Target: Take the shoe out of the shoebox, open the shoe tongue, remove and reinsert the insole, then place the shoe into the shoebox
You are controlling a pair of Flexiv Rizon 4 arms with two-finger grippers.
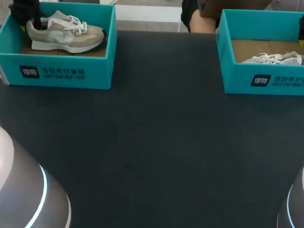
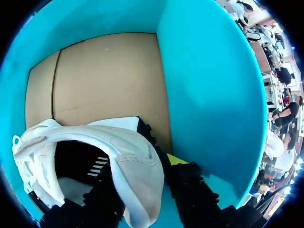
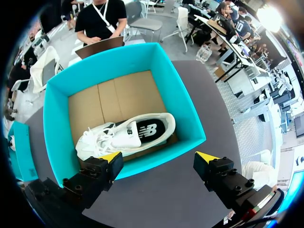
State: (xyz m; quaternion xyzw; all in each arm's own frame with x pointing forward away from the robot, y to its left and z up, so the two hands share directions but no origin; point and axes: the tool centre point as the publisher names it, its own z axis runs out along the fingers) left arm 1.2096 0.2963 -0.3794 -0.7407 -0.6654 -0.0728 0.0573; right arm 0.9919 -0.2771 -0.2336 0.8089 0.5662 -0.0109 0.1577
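Observation:
A beige sneaker (image 1: 64, 31) stands upright in the left turquoise shoebox (image 1: 56, 69). My left gripper (image 1: 31, 16) is down at its heel. In the left wrist view that gripper (image 2: 142, 166) straddles the heel collar (image 2: 137, 156): one finger is inside the shoe, and the yellow-tipped finger (image 2: 176, 159) is outside with a thin gap showing. It is open. A white sneaker (image 1: 276, 58) stands upright in the right shoebox (image 1: 270, 80). My right gripper (image 3: 159, 159) hangs open above the near wall of that box (image 3: 180, 104), with the white sneaker (image 3: 128, 133) ahead of it.
Both boxes stand at the far edge of the dark table (image 1: 160, 145), one at each side. The left box has a brown cardboard floor (image 2: 104, 76) and high turquoise walls (image 2: 209, 95) close around the gripper. My arms' pale bases (image 1: 13, 188) fill the near corners.

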